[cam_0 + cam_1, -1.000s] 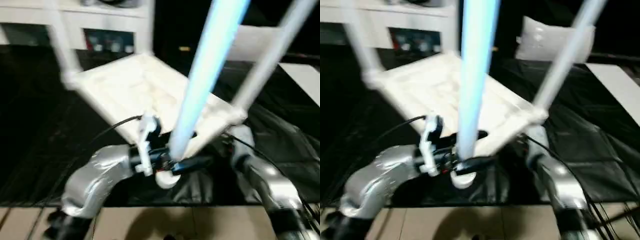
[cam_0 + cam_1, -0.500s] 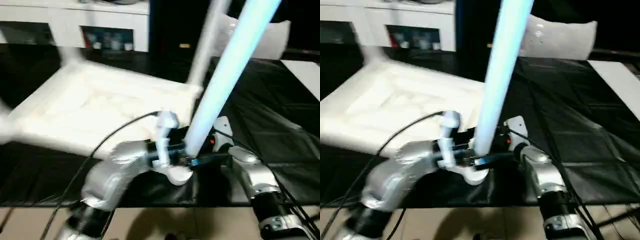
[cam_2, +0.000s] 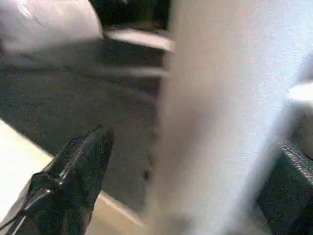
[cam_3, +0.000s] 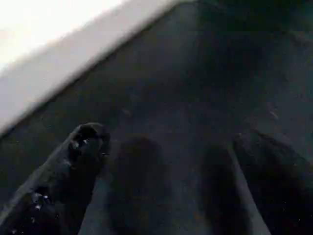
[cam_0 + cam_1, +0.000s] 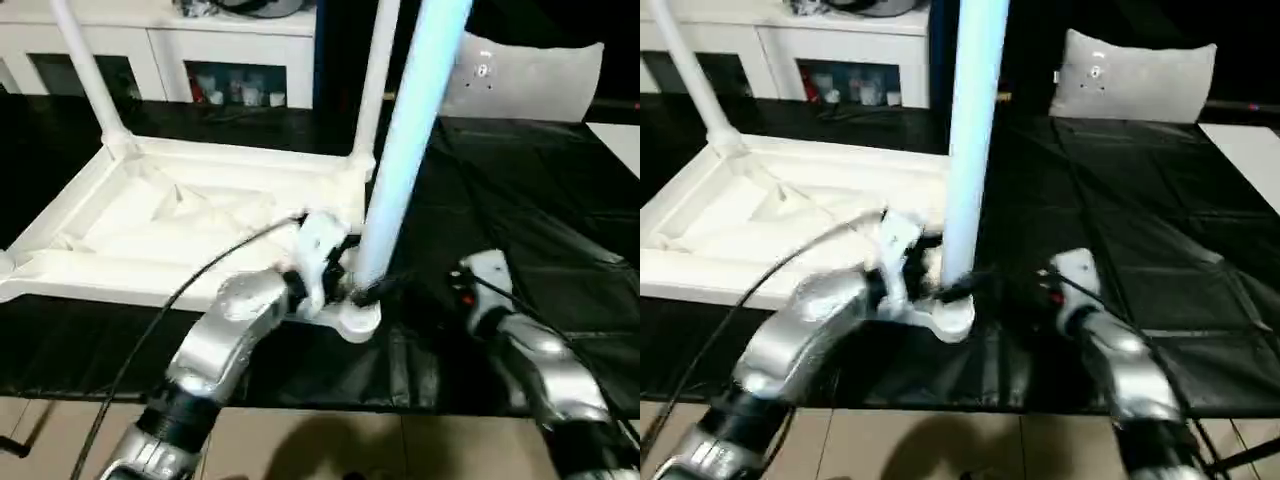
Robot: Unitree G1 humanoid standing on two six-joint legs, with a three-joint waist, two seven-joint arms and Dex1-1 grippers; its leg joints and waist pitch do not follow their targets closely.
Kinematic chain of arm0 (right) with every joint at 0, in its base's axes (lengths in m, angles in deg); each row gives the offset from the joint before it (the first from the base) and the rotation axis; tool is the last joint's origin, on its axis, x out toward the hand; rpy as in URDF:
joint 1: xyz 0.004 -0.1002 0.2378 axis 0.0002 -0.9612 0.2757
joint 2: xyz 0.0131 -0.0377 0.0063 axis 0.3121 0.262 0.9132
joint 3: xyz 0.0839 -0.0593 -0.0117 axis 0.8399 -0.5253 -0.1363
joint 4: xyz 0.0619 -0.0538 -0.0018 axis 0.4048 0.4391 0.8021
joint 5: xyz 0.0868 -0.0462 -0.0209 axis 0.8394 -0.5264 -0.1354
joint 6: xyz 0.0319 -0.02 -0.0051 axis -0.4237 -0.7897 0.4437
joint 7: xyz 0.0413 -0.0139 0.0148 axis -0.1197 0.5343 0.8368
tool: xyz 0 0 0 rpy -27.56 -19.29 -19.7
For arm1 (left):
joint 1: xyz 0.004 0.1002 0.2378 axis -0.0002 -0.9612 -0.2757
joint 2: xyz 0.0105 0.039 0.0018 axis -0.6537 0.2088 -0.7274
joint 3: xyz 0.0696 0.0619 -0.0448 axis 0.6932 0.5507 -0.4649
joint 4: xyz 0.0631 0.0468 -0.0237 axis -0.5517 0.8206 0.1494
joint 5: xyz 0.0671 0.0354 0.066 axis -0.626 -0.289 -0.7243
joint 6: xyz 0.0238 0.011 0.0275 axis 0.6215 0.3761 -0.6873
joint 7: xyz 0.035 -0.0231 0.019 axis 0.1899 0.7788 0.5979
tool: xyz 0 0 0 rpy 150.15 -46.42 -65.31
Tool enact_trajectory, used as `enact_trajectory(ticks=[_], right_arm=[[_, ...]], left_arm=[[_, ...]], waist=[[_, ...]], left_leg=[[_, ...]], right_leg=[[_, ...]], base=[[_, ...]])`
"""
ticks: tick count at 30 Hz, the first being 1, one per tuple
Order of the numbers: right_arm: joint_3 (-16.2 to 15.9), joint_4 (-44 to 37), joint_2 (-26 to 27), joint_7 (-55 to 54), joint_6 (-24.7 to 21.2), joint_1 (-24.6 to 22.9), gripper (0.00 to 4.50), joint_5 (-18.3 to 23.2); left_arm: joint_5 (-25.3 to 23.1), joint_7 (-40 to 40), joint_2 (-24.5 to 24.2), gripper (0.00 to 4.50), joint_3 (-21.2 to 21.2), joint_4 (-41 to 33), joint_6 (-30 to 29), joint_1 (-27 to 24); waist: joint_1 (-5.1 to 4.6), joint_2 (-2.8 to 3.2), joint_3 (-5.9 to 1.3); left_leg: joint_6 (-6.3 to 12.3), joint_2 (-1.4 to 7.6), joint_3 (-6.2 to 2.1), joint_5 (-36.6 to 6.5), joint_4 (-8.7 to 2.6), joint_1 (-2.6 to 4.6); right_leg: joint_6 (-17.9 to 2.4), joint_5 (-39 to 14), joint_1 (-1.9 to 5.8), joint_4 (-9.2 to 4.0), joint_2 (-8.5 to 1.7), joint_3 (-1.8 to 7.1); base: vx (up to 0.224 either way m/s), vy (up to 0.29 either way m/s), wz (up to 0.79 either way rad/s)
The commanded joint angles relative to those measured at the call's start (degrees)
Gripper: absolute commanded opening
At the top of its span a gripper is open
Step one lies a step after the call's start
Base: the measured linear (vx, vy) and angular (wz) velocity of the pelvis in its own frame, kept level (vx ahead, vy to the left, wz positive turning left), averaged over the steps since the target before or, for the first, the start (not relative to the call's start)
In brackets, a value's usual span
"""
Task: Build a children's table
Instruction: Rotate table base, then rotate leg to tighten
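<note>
The left gripper (image 3: pixel 186 161) stands open around the table's (image 5: pixel 150 215) near leg (image 5: pixel 405 150); at three o'clock, the right gripper (image 4: pixel 161 166) hangs spread.

The upturned children's table (image 5: pixel 180 215), which a second ago sat turned with one corner pointing toward me, lies flat on the black cloth (image 5: pixel 520 200). Its top is turned so a long edge faces me. The leg (image 5: pixel 405 150) at the near corner socket, leaning to my right before, now stands almost upright between the fingers of my left gripper (image 5: pixel 352 290). My right gripper (image 4: pixel 161 161) hangs open over the cloth.
</note>
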Motion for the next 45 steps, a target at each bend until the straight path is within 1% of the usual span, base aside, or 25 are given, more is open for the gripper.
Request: enact_trajectory(ticks=[1,3,5,7,8,9,10,12,13,15,16,17,18,19,20,21,22,23,29,30,31,33,36,37,45], right_arm=[[0.66,-4.43,-2.2,4.76,1.17,-1.35,4.5,2.43],[0.48,-6.14,-3.4,6.45,1.14,-2.04,4.5,2.93],[0.04,-8.15,-5.09,9.32,1.18,-2.7,4.5,3.77],[-0.48,-9.91,-6.58,11.73,1.05,-3.35,4.5,4.12],[-0.9,-10.45,-7.53,12.82,1.07,-3.61,4.5,3.82],[-1.18,-11.06,-8.26,13.67,0.82,-3.92,4.5,3.74],[-1.72,-12.44,-9.96,16.13,-0.05,-4.52,4.5,4.22],[-2.18,-13.65,-11.44,18.46,-0.3,-5.03,4.5,4.73],[-2.34,-14.69,-12.32,19.76,-0.73,-5.57,4.5,5.26],[-2.62,-16.83,-14.11,22.52,-1.7,-6.69,4.5,6.55],[-2.57,-17.72,-14.75,23.74,-1.89,-7.09,4.5,7.21],[-2.57,-17.72,-14.75,23.74,-1.89,-7.09,4.5,7.21],[-2.24,-19.4,-15.44,24.89,-3.78,-7.69,4.5,8.67],[-2.03,-20.18,-15.73,25.11,-4.85,-7.97,4.5,9.33],[-1.98,-20.4,-15.82,25.13,-5.18,-8.04,4.5,9.51],[-1.93,-20.61,-15.9,25.16,-5.51,-8.12,4.5,9.69],[-1.44,-22.75,-16.44,26.44,-7.7,-8.86,4.5,12.01],[-1.02,-23.51,-16.21,26.46,-7.83,-9.06,4.5,12.78],[-1.08,-26.36,-15.8,25.98,-7.9,-10.24,4.5,13.35],[-1.57,-27.11,-16.09,25.93,-9.38,-10.53,4.5,13.46],[-2.15,-27.3,-16.71,26.43,-10.53,-10.53,4.5,13.55],[-2.76,-27.87,-17.5,27.15,-12.42,-10.52,4.5,14.4],[-2.98,-28.6,-17.9,27.85,-13.23,-10.63,4.5,15.4],[-3.22,-29.07,-18.25,28.38,-13.71,-10.83,4.5,15.84],[-3.08,-29.21,-18.57,28.72,-13.97,-10.84,4.5,15.55]], left_arm=[[1.46,5.66,-3.18,4.39,0.34,-1.63,-1.1,-0.71],[1.66,7.28,-4.9,4.39,-0.07,-1.47,-1.41,-0.53],[-0.33,10.1,-7.92,4.39,0.22,1.27,1.39,0.86],[-2.25,13.18,-10.65,4.03,0.68,4.19,4.5,2.18],[-2.74,14.96,-11.48,4.03,0.72,6.18,6.03,3.05],[-3.05,16.21,-12.04,4.03,0.73,7.55,6.81,3.66],[-4.52,18.1,-13.21,3.85,1.57,10.6,8.49,5.44],[-5.65,19.7,-14.01,3.69,2.41,13.1,9.79,7.08],[-6.08,20.77,-14.45,3.6,2.92,14.41,10.53,7.9],[-6.94,22.01,-14.45,3.44,3.41,18.26,12.63,9.77],[-7.12,23.06,-14.22,3.29,3.48,20.62,13.49,10.91],[-7.12,23.06,-14.22,3.2,3.48,20.62,13.49,10.91],[-7.72,25.3,-14.02,3.18,3.71,24.29,15.52,12.57],[-8.19,26.22,-13.91,3.14,3.83,26.01,16.72,13.3],[-8.36,26.45,-13.88,3.04,3.86,26.5,17.12,13.5],[-8.53,26.68,-13.84,2.9,3.89,26.99,17.52,13.69],[-9.57,28.05,-13.76,2.8,4.42,30.13,19.56,15.01],[-10.0,28.69,-13.85,2.76,4.75,31.36,20.16,15.58],[-12.37,29.56,-13.37,2.33,5.08,38.6,24.9,18.42],[-12.94,29.92,-13.13,2.31,4.99,40.52,26.15,19.18],[-13.04,30.2,-12.94,2.05,4.82,41.24,26.44,19.55],[-13.4,30.33,-12.41,1.91,4.35,43.32,27.67,20.48],[-13.34,30.71,-11.91,1.79,3.95,44.98,28.41,21.2],[-13.32,31.28,-11.72,1.55,3.81,45.53,28.61,21.43],[-13.54,34.56,-10.7,1.04,3.5,49.72,30.14,22.93]], waist=[[0.51,-0.15,-3.41],[0.52,-0.18,-3.31],[0.46,0.13,-3.2],[0.56,0.37,-3.3],[0.51,0.26,-3.36],[0.56,0.48,-3.33],[0.55,0.3,-3.42],[0.72,0.3,-3.56],[0.73,0.4,-3.56],[0.85,0.33,-3.59],[0.88,0.66,-3.63],[0.95,0.43,-3.69],[1.03,1.03,-3.66],[1.02,1.29,-3.63],[0.96,0.86,-3.74],[0.95,0.79,-3.7],[0.98,1.68,-3.71],[0.97,1.18,-3.66],[1.14,1.48,-3.83],[1.19,1.42,-3.76],[1.3,1.31,-3.84],[1.39,1.43,-3.9],[1.71,1.32,-3.93],[1.8,1.36,-3.89],[1.87,1.18,-3.83]], left_leg=[[4.82,3.74,-0.85,-3.08,-4.64,-0.94],[4.92,3.75,-0.78,-3.3,-4.69,-0.81],[4.95,3.53,-0.75,-3.86,-4.73,-0.83],[4.85,3.57,-0.8,-3.89,-4.75,-0.64],[4.68,3.64,-0.87,-3.36,-4.82,-0.77],[4.73,3.54,-0.87,-3.2,-4.81,-0.7],[4.66,3.54,-0.87,-2.57,-4.76,-0.85],[5.03,3.49,-0.83,-2.42,-4.65,-0.61],[5.12,3.62,-0.9,-1.96,-4.67,-0.85],[5.49,3.58,-0.84,-1.65,-4.59,-0.83],[5.48,3.71,-0.92,-1.31,-4.58,-0.86],[5.46,3.72,-0.9,-1.51,-4.54,-0.88],[5.22,3.79,-1.02,-1.44,-4.6,-0.91],[5.29,3.51,-0.93,-1.79,-4.52,-0.84],[5.16,3.62,-0.97,-1.78,-4.53,-0.86],[5.21,3.59,-0.98,-1.65,-4.56,-0.95],[4.76,3.64,-1.04,-1.85,-4.51,-0.9],[5.17,3.33,-0.84,-2.48,-4.39,-0.85],[4.41,3.5,-0.95,-2.02,-4.48,-0.98],[4.55,3.34,-0.88,-2.22,-4.44,-0.97],[4.58,3.44,-0.96,-1.88,-4.53,-0.92],[4.53,3.67,-1.05,-1.42,-4.53,-0.89],[4.46,3.65,-0.94,-1.43,-4.46,-0.89],[4.45,3.61,-0.89,-1.39,-4.44,-0.93],[4.05,3.6,-0.91,-1.48,-4.52,-0.94]], right_leg=[[-8.97,-16.49,3.67,-4.92,-6.39,3.44],[-9.2,-16.29,3.48,-4.92,-6.26,3.36],[-8.96,-16.99,3.48,-5.2,-6.07,3.26],[-8.68,-17.08,3.45,-5.14,-6.17,3.35],[-8.75,-16.18,3.62,-4.91,-6.24,3.37],[-8.8,-16.06,3.5,-5.04,-6.16,3.34],[-8.92,-14.77,3.81,-4.93,-6.27,3.4],[-8.71,-14.43,3.78,-4.91,-6.25,3.43],[-9.08,-13.27,3.95,-4.69,-6.43,3.47],[-9.45,-12.57,4.01,-4.8,-6.46,3.44],[-10.09,-11.56,4.0,-4.64,-6.51,3.42],[-10.19,-11.71,4.1,-4.64,-6.62,3.4],[-10.45,-11.58,4.1,-4.59,-6.7,3.41],[-10.17,-12.14,4.13,-4.92,-6.46,3.39],[-10.17,-11.92,4.32,-4.85,-6.54,3.39],[-10.26,-11.97,4.33,-4.95,-6.58,3.4],[-10.6,-12.23,4.19,-4.82,-6.63,3.4],[-9.72,-13.77,4.38,-5.33,-6.39,3.42],[-8.48,-16.21,4.22,-5.35,-6.5,3.3],[-8.0,-16.9,4.15,-5.59,-6.41,3.24],[-7.89,-16.35,4.18,-5.41,-6.37,3.26],[-8.64,-14.74,4.21,-5.18,-6.6,3.29],[-9.18,-14.3,4.27,-5.18,-6.72,3.41],[-9.26,-14.07,4.27,-5.23,-6.72,3.4],[-8.68,-15.46,4.26,-5.33,-6.75,3.37]], base=[[0.0,0.0,0.0],[0.0,0.0,0.0],[0.0,0.0,0.0],[0.0,0.0,0.0],[0.0,0.0,0.0],[0.0,0.0,0.0],[0.0,0.0,0.0],[0.0,0.0,0.0],[0.0,0.0,0.0],[0.0,0.0,0.0],[0.0,0.0,0.0],[0.0,0.0,0.0],[0.0,0.0,0.0],[0.0,0.0,0.0],[0.0,0.0,0.0],[0.0,0.0,0.0],[0.0,0.0,0.0],[0.0,0.0,0.0],[0.0,0.0,0.0],[0.0,0.0,0.0],[0.0,0.0,0.0],[0.0,0.0,0.0],[0.0,0.0,0.0],[0.0,0.0,0.0],[0.0,0.0,0.0]])
